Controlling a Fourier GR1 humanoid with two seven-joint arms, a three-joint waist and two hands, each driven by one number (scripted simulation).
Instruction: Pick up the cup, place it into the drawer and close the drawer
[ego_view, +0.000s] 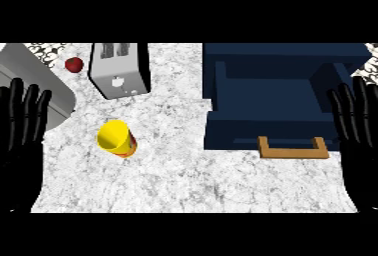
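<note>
The yellow cup (116, 138) stands on the marbled bench (184, 180), right of the left hand (22, 125) and untouched. Both hands, the right hand (358, 125) included, rest with straight fingers at the view's edges, with the open blue drawer (273, 90) just left of the right one.

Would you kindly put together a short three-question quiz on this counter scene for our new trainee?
1. True or false: the yellow cup already sits inside the blue drawer.
2. Which thing stands nearest the small red fruit? A) the toaster B) the drawer's wooden handle C) the cup
3. Fill in: the left hand and the right hand both rest with fingers ____.

Key: 1 false, the cup stands on the counter left of the open drawer; 2 A; 3 straight, holding nothing.
</note>
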